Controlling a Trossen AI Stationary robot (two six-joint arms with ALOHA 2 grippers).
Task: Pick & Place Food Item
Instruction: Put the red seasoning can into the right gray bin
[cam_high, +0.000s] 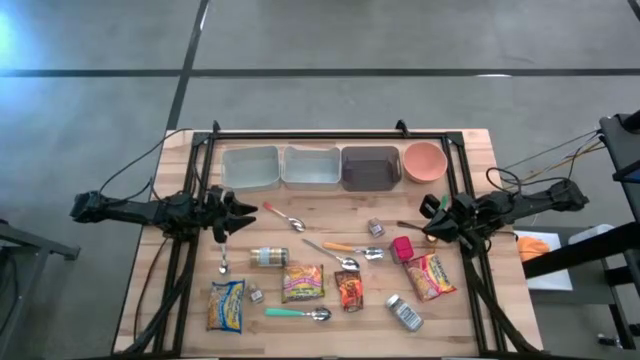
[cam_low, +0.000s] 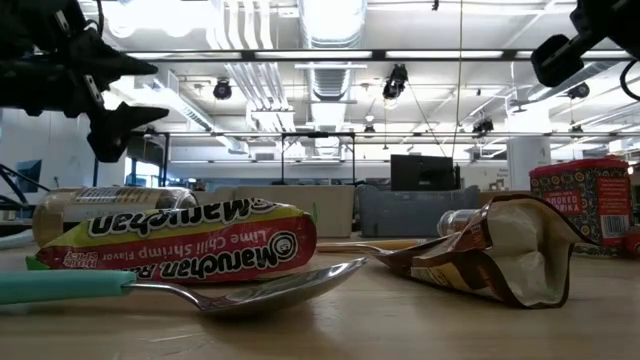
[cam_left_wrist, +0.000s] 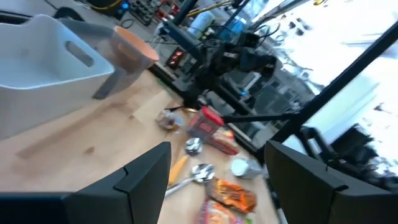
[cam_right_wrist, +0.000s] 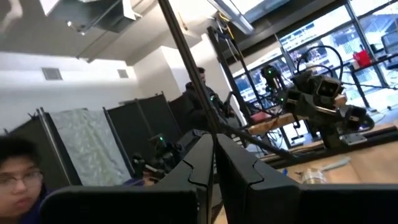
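Several ramen packets lie flat on the wooden table: a yellow one (cam_high: 226, 305), a green-red one (cam_high: 302, 282), an orange one (cam_high: 349, 290) and one at the right (cam_high: 430, 275). Among them lie a jar (cam_high: 268, 257) on its side, a tin (cam_high: 404, 312) and a red box (cam_high: 402, 248). My left gripper (cam_high: 240, 210) hovers open above the table's left side, pointing level toward the right, with nothing between its fingers (cam_left_wrist: 149, 168). My right gripper (cam_high: 428, 215) hovers shut above the right side, pointing slightly up, clear of everything.
Along the far edge stand two pale bins (cam_high: 250, 167) (cam_high: 311, 166), a dark bin (cam_high: 371, 167) and a pink bowl (cam_high: 424, 161). Spoons (cam_high: 300, 313) (cam_high: 345, 262) lie among the food. A black frame (cam_high: 330, 133) borders the table. People show in the room beyond (cam_right_wrist: 18, 168).
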